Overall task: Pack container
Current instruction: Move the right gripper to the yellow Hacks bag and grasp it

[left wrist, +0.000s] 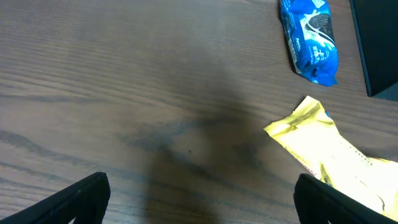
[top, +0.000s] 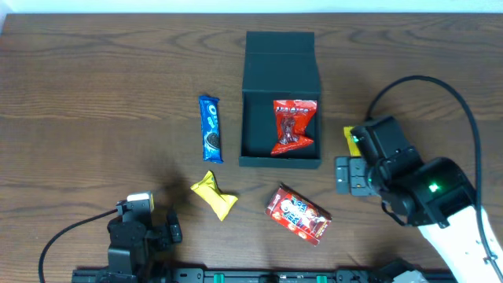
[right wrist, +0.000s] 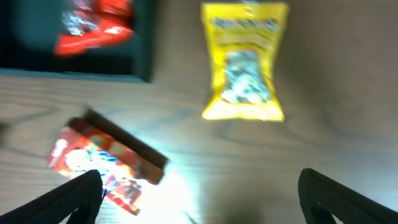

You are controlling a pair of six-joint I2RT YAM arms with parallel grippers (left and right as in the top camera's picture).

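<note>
**Packets Half Seen, Print Lost to Blur**

From overhead, the right arm (top: 409,177) covers most of the flat yellow plastic snack packet (top: 348,138). The right wrist view is blurred and its print unreadable. In the left wrist view, the edges cut off the crumpled yellow foil wrapper (left wrist: 329,155), the glossy blue biscuit packet (left wrist: 309,38) and the square dark teal-black rigid box (left wrist: 376,43).

We see the left gripper (left wrist: 202,202) with its two dark fingers (left wrist: 87,199) far apart. A yellow packet (left wrist: 329,152) lies near on the right of the brown table (left wrist: 124,74). A blue packet (left wrist: 309,40) lies farther away, beside the dark container (left wrist: 376,43).
</note>
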